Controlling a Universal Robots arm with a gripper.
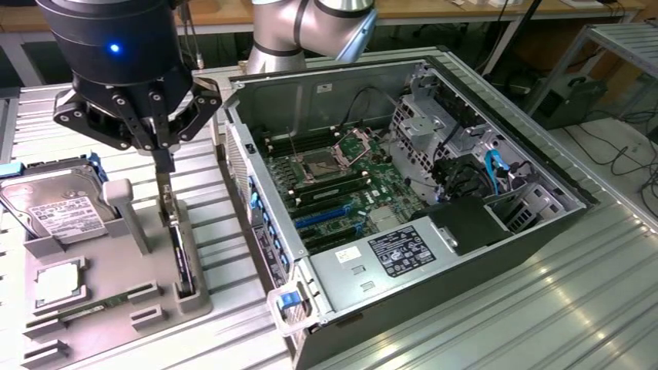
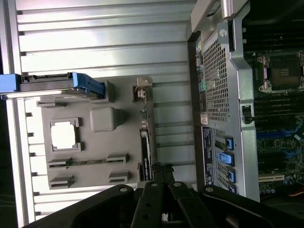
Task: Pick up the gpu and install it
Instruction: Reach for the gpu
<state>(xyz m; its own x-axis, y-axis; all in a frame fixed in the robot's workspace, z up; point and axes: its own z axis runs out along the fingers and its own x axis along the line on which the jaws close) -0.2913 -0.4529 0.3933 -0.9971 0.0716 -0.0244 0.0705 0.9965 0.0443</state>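
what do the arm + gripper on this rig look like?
The arm is made of smooth silver-grey tube segments with rounded joints and a light blue cap. The gripper has a glossy black cylindrical body with a blue light lit on it. Its black bar-linkage fingers are studded with silver bolts and narrow to slim tips.

Silver hard drive (image 1: 52, 208) and square processor chip (image 1: 60, 283) on grey fixture tray (image 1: 119, 266).

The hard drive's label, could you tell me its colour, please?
The label is white with dark print; the exterior view shows it best.
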